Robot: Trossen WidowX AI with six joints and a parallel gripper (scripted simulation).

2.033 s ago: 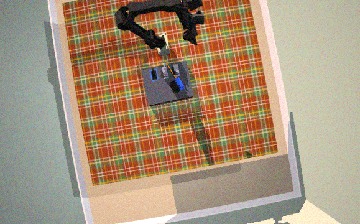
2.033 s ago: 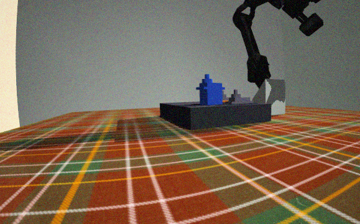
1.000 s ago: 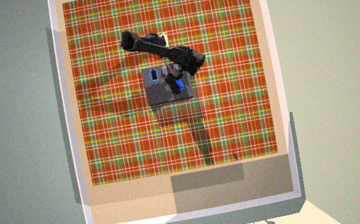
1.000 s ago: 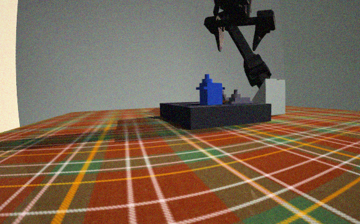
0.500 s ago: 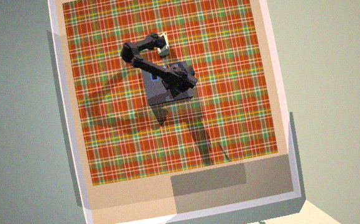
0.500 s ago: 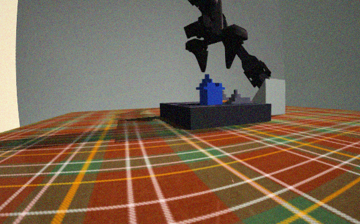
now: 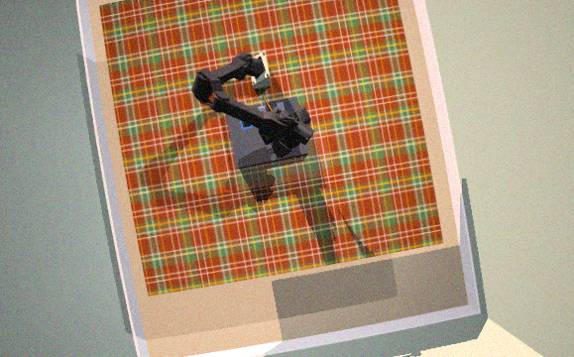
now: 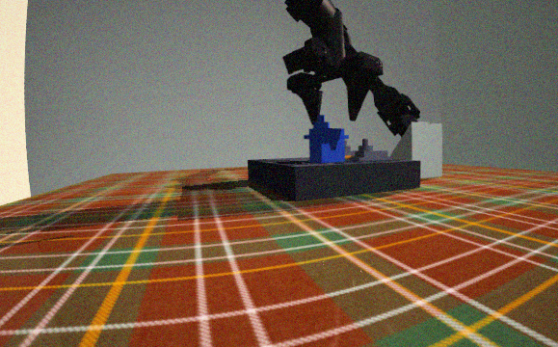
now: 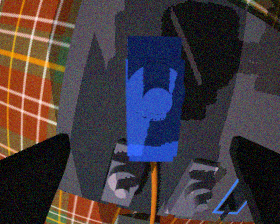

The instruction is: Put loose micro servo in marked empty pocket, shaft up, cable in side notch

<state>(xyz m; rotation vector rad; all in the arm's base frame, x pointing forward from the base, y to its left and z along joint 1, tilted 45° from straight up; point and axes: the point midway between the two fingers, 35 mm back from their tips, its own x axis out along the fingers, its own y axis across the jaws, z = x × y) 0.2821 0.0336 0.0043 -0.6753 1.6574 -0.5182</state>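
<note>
With its fingers spread wide and nothing between them, the gripper (image 8: 333,116) hangs just above the blue micro servo (image 8: 326,143), one fingertip to either side of it. The servo stands upright on the dark robot deck (image 8: 332,180), its shaft end up, with an orange cable (image 9: 151,196) trailing from its base toward the wrist camera. The deck sits on the plaid cloth (image 8: 211,270) nearer the far edge than the near one, close to the arm's pale base (image 8: 427,145). The marked pocket seems to be the blue-outlined slot (image 9: 225,197) nearby, though it is partly hidden. To grasp well, I'd come straight down, keep the body centred, close on its flat sides below the ears, and mind the cable.
</note>
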